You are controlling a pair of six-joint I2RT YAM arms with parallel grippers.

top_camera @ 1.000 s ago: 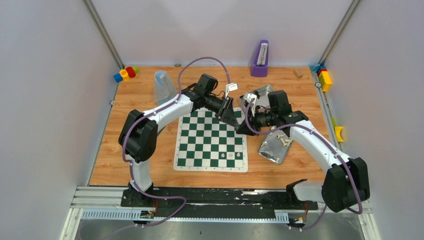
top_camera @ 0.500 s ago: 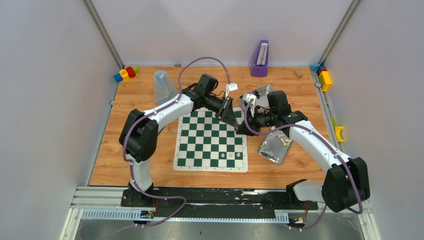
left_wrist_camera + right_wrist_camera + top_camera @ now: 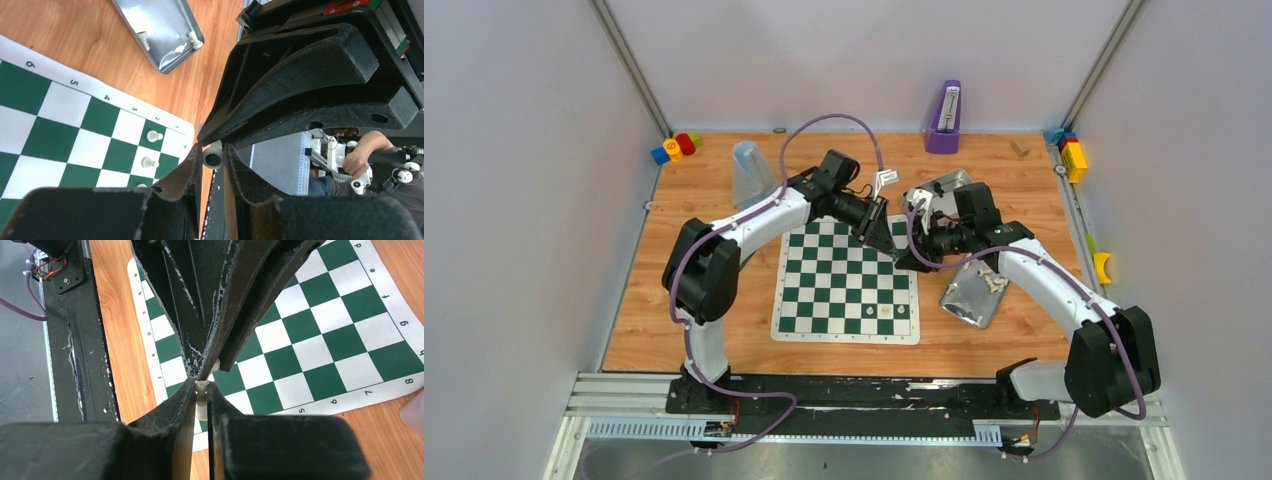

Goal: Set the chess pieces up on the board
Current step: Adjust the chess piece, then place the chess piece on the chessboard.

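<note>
Cream chess piece [image 3: 213, 157] pinched by left gripper [image 3: 212, 149] and right gripper [image 3: 201, 386].

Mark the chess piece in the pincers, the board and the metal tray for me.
chess piece [image 3: 214, 156], left wrist view, on its round base end.
board [image 3: 42, 140], left wrist view, on a bare green square.
metal tray [image 3: 160, 20], left wrist view, on its bare floor.

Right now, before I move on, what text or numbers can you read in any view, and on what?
"6", "5", "4", "3", "2": white border of the thin green-and-white checked board mat, left wrist view.
"e", "f", "g" and "8", "7", "6", "5": the same border, right wrist view.
Mark on the yellow toy block and the white tag on the purple cable, top view: too small to read.
</note>
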